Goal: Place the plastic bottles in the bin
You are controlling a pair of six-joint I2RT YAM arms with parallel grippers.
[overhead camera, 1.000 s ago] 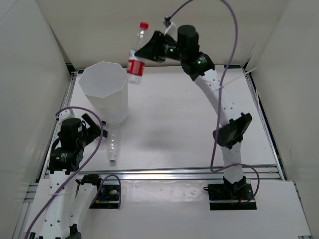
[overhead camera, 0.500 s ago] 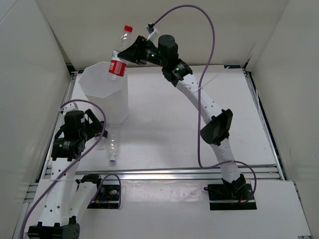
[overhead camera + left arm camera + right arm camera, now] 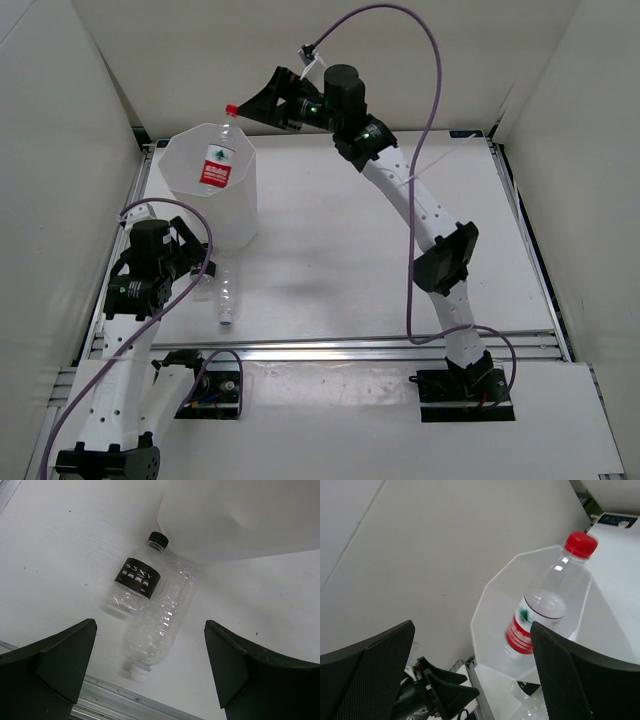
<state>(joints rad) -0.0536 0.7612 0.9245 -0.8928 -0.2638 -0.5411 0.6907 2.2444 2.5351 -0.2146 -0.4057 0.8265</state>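
Right gripper [image 3: 262, 103], jaws spread wide and empty, at 1 o'clock of the translucent white, octagonal-rimmed bin [image 3: 235, 215]. Red-capped clear bottle [image 3: 216, 165] inside the bin, cap above the rim. Left gripper [image 3: 150, 626], equally wide and empty, over the black-capped bottle [image 3: 139, 577] and ribbed unlabelled bottle [image 3: 162, 622], lying touching at the bin's 6 o'clock.

Plain white panel walls [image 3: 200, 60] box in three sides, white surface [image 3: 330, 240] underneath, aluminium rail [image 3: 350, 347] along the near edge. Lighting's pretty even, just soft shadows.
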